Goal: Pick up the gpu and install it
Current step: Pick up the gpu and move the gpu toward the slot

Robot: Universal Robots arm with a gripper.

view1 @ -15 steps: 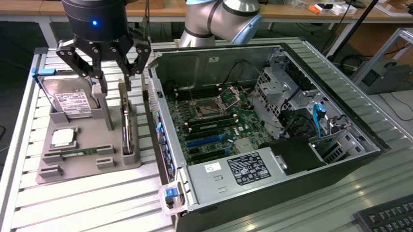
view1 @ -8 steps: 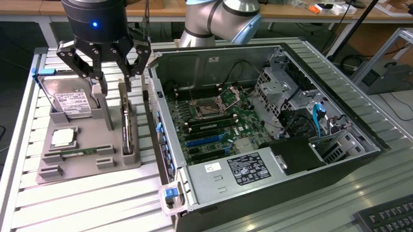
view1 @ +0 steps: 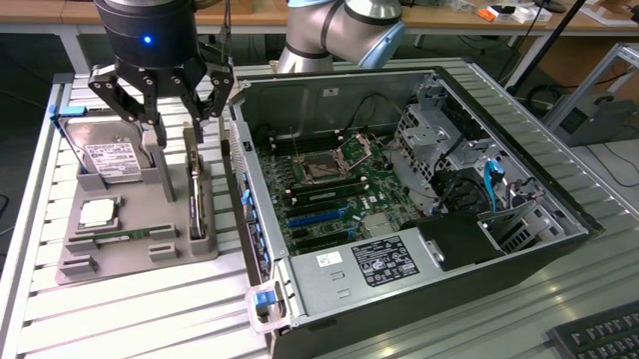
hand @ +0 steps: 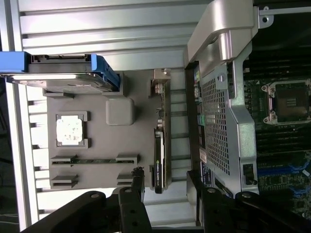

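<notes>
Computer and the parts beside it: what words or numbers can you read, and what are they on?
Nothing can be read for certain.
White label on the hard drive: print too small to read.
Black label on the power supply: white print, too small to read.
white sticker beside that label: dark marks, unreadable.
Edge of the gpu: pale lettering, blurred.

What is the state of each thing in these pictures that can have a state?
gripper: open, holding nothing, above the gpu.
gpu: standing on edge in the holder, not installed.
hard drive: standing tilted in the holder.
CPU: lying flat in the holder.
RAM stick: standing on edge in the holder.
PC case: on its side, open.
</notes>
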